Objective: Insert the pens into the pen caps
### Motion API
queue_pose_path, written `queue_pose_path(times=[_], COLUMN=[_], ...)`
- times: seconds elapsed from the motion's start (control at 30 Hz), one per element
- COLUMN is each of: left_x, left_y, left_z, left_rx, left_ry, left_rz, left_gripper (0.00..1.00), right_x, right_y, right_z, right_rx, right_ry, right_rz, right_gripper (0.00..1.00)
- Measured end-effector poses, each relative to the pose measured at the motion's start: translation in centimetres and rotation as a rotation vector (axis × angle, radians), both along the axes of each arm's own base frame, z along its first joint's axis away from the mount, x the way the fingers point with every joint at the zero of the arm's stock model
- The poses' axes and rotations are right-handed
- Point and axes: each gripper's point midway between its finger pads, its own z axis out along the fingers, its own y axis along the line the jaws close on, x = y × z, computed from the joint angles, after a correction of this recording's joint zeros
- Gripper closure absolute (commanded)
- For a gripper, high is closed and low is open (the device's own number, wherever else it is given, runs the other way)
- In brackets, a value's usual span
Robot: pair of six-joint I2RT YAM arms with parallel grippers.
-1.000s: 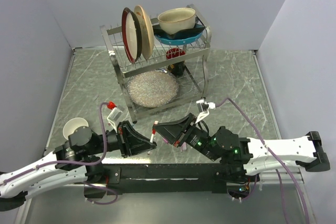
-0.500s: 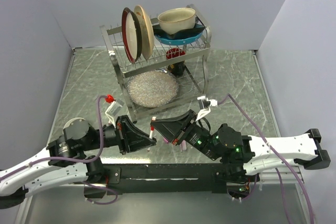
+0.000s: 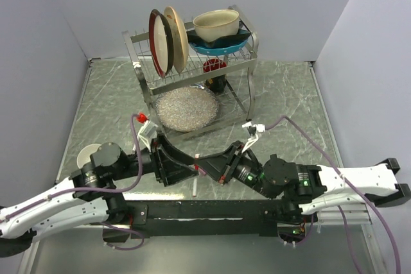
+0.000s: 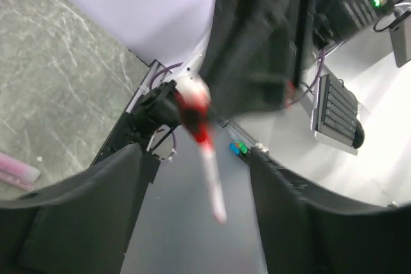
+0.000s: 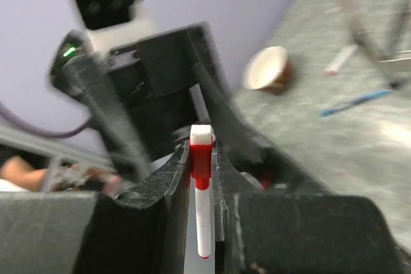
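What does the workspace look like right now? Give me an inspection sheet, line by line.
Surface: grey marbled tabletop.
Job's things: white pen with a red band held in the right gripper; blue pen and pink pen lying on the table; loose caps not clearly made out.
Clutter: dish rack holding plates and a bowl; paper cup near the left arm.
Grippers: right gripper shut on the white pen's red band; left gripper open, facing that pen.
Cables: purple cables looping off both wrists.
Surroundings: pale walls on three sides.
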Motion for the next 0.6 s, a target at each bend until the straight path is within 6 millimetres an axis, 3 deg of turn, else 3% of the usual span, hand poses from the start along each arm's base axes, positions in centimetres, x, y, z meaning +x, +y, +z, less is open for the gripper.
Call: queue_pose_path(times=[0.03,0.07,0.3,0.47,0.6], left_x=[0.0,-0.1,0.3,2.6,4.5], left_y=[0.2,0.4,2.6,3.4,4.4], left_z=[-0.5,-0.8,-0.7,-2.9,-5.5], left_rx=[0.002,0.0,-0.01,0.076,0.154], left_ry=[0.005,0.007,0.008,0.07,0.149], left_rz=[0.003,0.005,0.086,0.226,0.359], left_gripper=[0.12,0.1,0.02,0.01,0.01], right_x=[0.7,1.6,8.7,11.7,12.8], right_y=[-0.5,-1.2,-6.3,-9.6,-11.9], right_z=[-0.5,-1.1,-5.2,-11.7,-17.3], right_rx=[-0.024,-0.05,-0.262,-0.505,-0.664], right_ry=[0.002,0.003,0.052,0.151,0.241], right_rz=[-0.019,-0.044,-0.279,-0.376,-0.401], right_gripper=[1.0,1.0,1.0,1.0,0.96])
